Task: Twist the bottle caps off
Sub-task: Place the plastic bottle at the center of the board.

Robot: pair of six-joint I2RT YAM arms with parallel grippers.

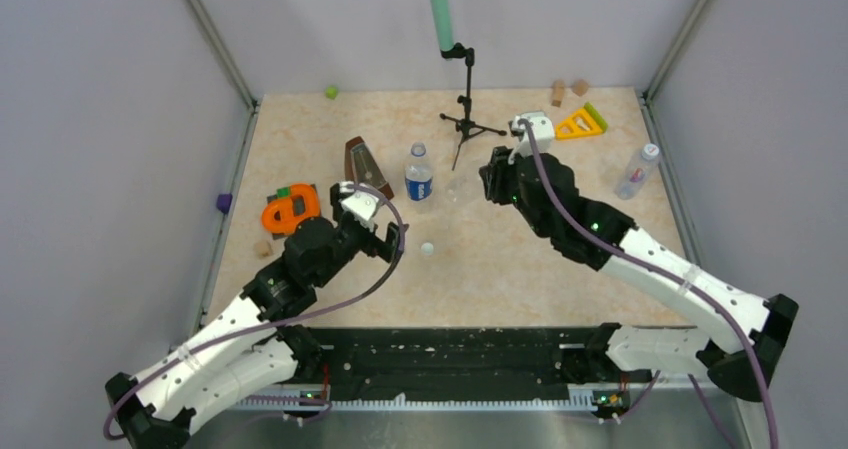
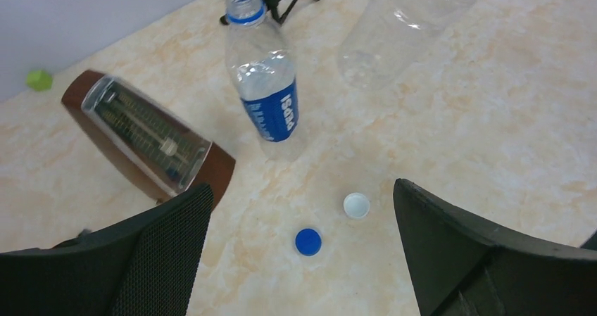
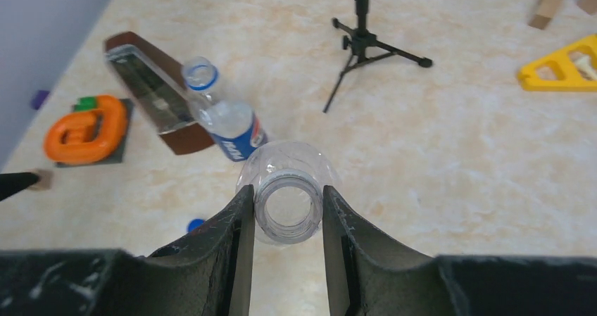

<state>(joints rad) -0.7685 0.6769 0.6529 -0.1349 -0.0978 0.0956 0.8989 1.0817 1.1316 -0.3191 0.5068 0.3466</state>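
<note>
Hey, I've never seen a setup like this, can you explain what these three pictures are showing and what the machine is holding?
These are two robot arms bolted to the near edge of a marble-patterned table. One picture looks down from above; the other two come from cameras on each arm's wrist, so the dark shapes at their bottom edges are that arm's own fingers.

The right gripper is closed around the neck of a plain clear plastic bottle, whose mouth is open. The left gripper is wide open and holds nothing; below it a small dark blue cap and a small white cap lie on the table.

Nearby stands an uncapped clear bottle with a blue-and-white label. A third bottle, bluish and still capped, stands at the right. A brown metronome, a black tripod stand and some toys are scattered around.
</note>
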